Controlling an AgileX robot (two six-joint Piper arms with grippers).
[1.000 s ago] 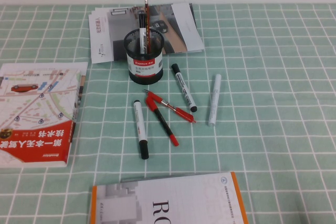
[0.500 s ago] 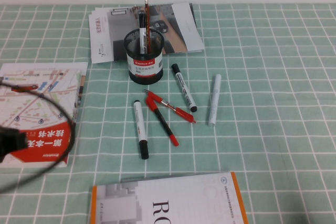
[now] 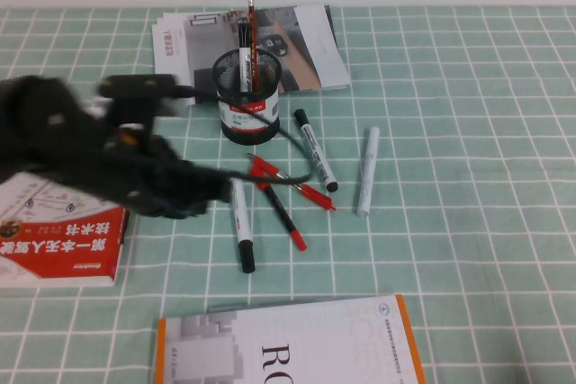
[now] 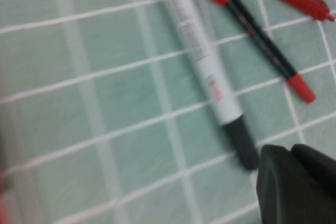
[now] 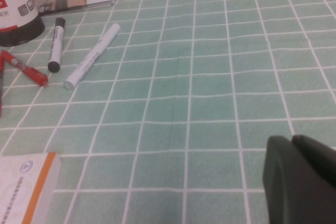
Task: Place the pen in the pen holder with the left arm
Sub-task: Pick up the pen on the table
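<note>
The pen [image 3: 239, 215], a thick white marker with a black cap, lies on the green checked cloth in front of the pen holder [image 3: 247, 101]. The holder is a black mesh cup with a red-banded label and has pens standing in it. My left arm reaches in from the left, blurred, and its left gripper [image 3: 209, 193] is just left of the pen's barrel. In the left wrist view the left gripper [image 4: 287, 153] is shut and empty, close beside the black cap end of the pen [image 4: 202, 61]. The right gripper [image 5: 290, 141] hovers shut over bare cloth.
Two red pens [image 3: 290, 184] lie crossed right of the pen. Further right are a slimmer black-capped marker [image 3: 315, 148] and an all-white marker [image 3: 367, 171]. A red book [image 3: 63, 254] lies at the left, an orange-edged booklet [image 3: 288, 343] at the front, and brochures [image 3: 310, 42] behind the holder.
The left arm has swept in from the left edge, over the red book, to beside the pen. The pens and the holder have not moved.
</note>
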